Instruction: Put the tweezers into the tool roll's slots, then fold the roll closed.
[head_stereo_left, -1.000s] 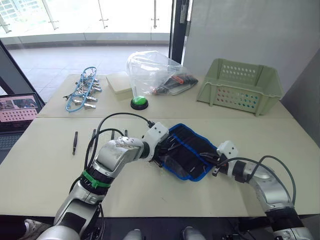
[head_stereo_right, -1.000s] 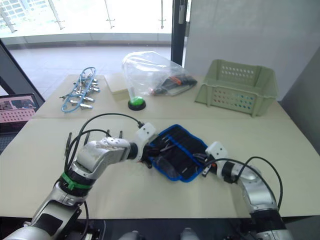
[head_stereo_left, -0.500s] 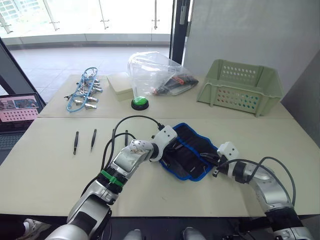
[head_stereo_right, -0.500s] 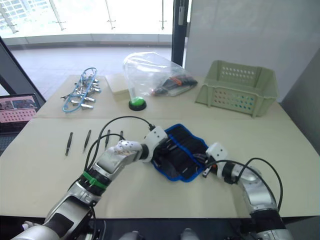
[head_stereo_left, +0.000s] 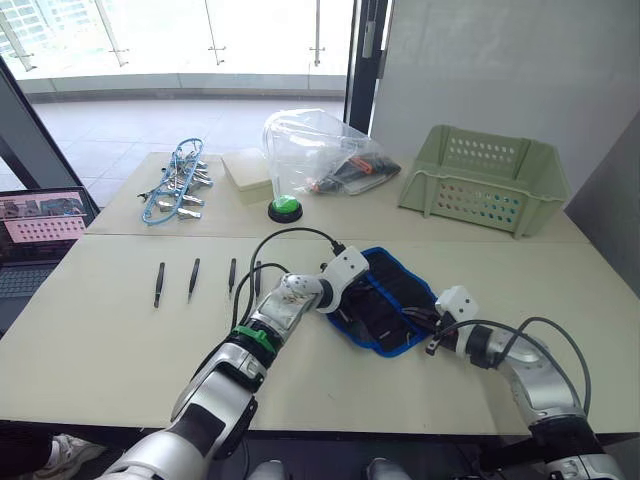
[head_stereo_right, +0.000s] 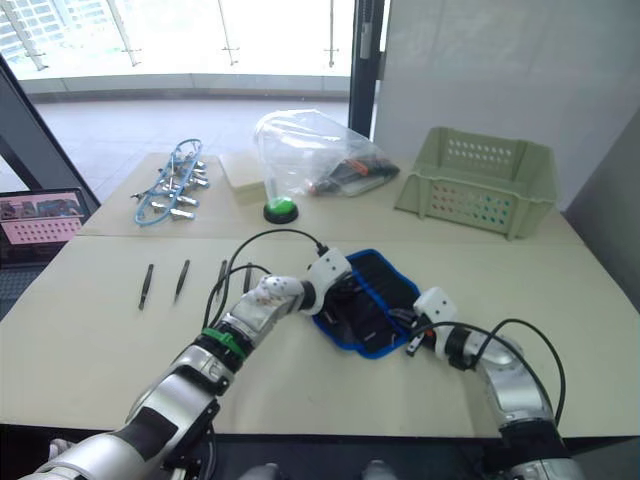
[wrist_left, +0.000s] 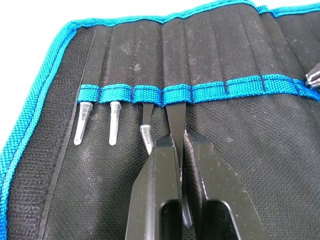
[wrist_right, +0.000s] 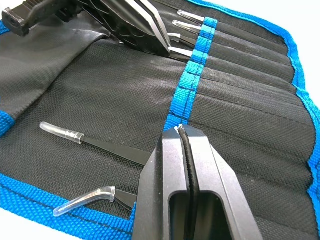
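The tool roll (head_stereo_left: 395, 305) lies open on the table, black with blue edging. My left gripper (wrist_left: 181, 137) is over the roll's left part (head_stereo_left: 340, 303), shut on one black tweezer (wrist_left: 175, 112). That tweezer's end sits under the blue band in one of the slots (wrist_left: 176, 95). Three capped tweezers (wrist_left: 114, 122) sit in the neighbouring slots. Several more tweezers (head_stereo_left: 193, 279) lie side by side on the table, left of the roll. My right gripper (wrist_right: 181, 131) is shut, its tips resting on the roll's inner face near the right edge (head_stereo_left: 428, 322).
At the back of the table stand a green button (head_stereo_left: 285, 210), a clear plastic bag (head_stereo_left: 320, 150), a pale green basket (head_stereo_left: 485, 180) and silver clips with blue cord (head_stereo_left: 175, 190). A laptop (head_stereo_left: 40, 215) sits off the left edge.
My left gripper has slid a little to the right over the roll and the forearm has stretched out, uncovering the tweezers on the table. The right gripper has stayed put.
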